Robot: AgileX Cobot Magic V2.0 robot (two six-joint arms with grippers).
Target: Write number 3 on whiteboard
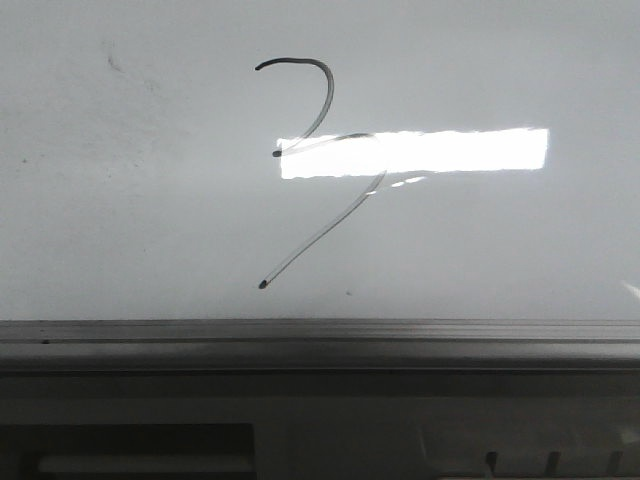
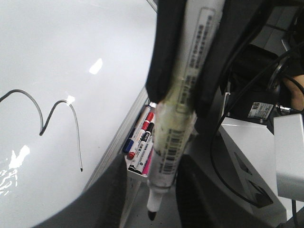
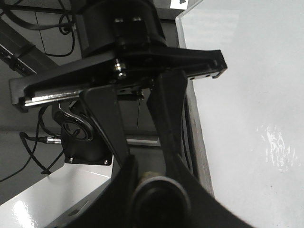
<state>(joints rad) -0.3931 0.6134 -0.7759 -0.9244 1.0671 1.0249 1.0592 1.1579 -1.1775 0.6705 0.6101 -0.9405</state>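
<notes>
Whiteboard (image 1: 120,200): glossy, pale grey, faint smudges, bright rectangular glare right of centre, grey metal rail along the near edge. The number 3 (image 1: 318,150) sits mid-board, thin black line, lower stroke crossing the glare. Left pincer (image 2: 183,90) pinches a marker (image 2: 173,128), tip off the board, beside a tray of spare markers (image 2: 140,142). Right pincer (image 3: 140,137) holds the marker's cap, fingers slightly apart, past the board edge. Cables behind.
</notes>
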